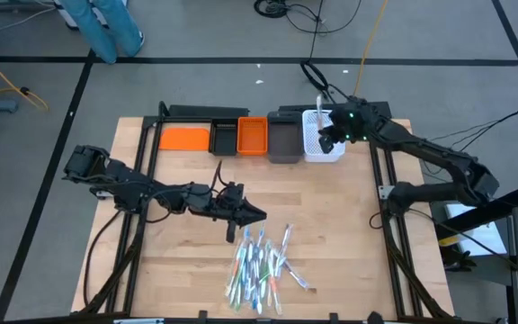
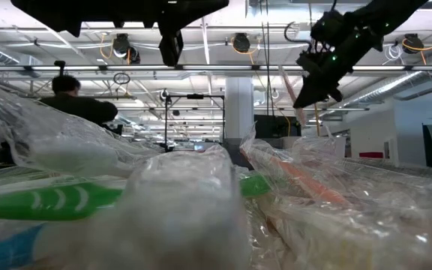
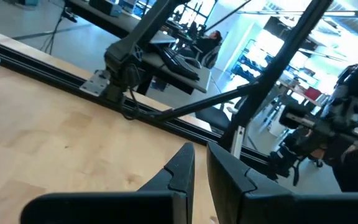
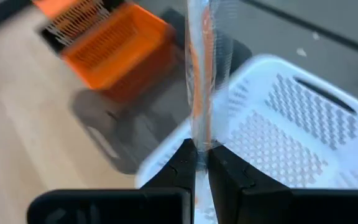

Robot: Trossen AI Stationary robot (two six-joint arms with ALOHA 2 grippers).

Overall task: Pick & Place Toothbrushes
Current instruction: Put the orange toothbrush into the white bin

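Several toothbrushes (image 1: 259, 265) in clear wrappers lie in a loose pile on the wooden table near its front edge; the low view shows them close up, one of them green (image 2: 51, 201). My left gripper (image 1: 257, 214) (image 3: 201, 152) hovers level just beyond the pile's far end, its fingers nearly together with nothing between them. My right gripper (image 1: 325, 137) (image 4: 201, 149) (image 2: 306, 97) hangs over the white bin (image 1: 324, 148) (image 4: 303, 118) at the back, shut on a wrapped toothbrush (image 4: 201, 74) with an orange-pink handle. My right gripper pinches the wrapped toothbrush between its two fingertips, near one end (image 4: 199, 140). The toothbrush sticks up at an angle across the fingers. It is lifted clear, stretching over the white bin's rim (image 4: 166, 149) toward the back of the table.
A row of bins stands along the table's far edge: an orange tray (image 1: 184, 138), a black bin (image 1: 225, 137), an orange bin (image 1: 252, 137), a grey bin (image 1: 283, 142) and the white one. Black frame rails border the table (image 1: 380, 180). A person (image 2: 73, 101) shows in the room beyond.
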